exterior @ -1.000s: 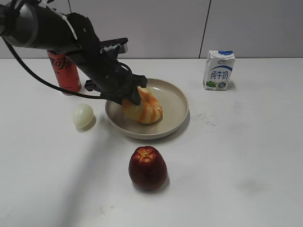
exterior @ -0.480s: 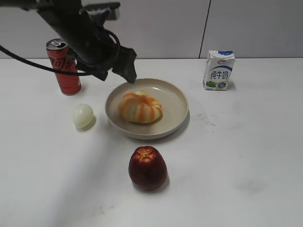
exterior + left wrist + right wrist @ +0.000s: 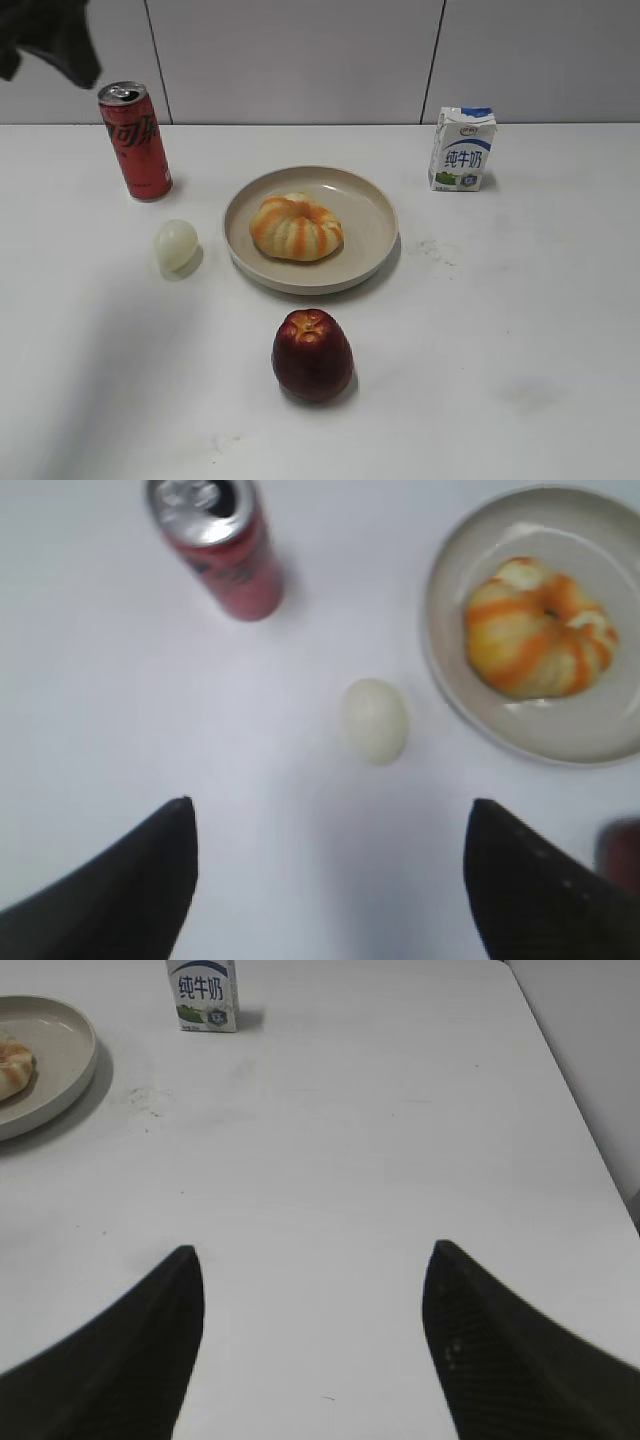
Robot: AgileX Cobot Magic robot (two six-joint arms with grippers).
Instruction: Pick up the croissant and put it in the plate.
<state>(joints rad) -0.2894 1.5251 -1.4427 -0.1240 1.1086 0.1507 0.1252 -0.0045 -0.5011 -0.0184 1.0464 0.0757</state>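
Note:
The croissant [image 3: 295,226], ring-shaped with orange and cream stripes, lies in the beige plate [image 3: 372,215] at the table's middle. Both also show in the left wrist view, the croissant [image 3: 540,630] in the plate [image 3: 450,680] at the upper right. My left gripper [image 3: 330,805] is open and empty, high above the table to the left of the plate; only a dark part of it [image 3: 60,45] shows at the exterior view's top left corner. My right gripper [image 3: 312,1250] is open and empty over bare table right of the plate [image 3: 60,1080]. The croissant's edge [image 3: 12,1065] shows at the far left.
A red soda can [image 3: 135,140] stands left of the plate, a pale egg [image 3: 176,244] in front of it. A dark red apple [image 3: 312,355] sits in front of the plate. A milk carton [image 3: 462,148] stands at the back right.
My left gripper let go of the croissant in the plate, then rose and pulled back to the upper left. The croissant settled flat in the plate.

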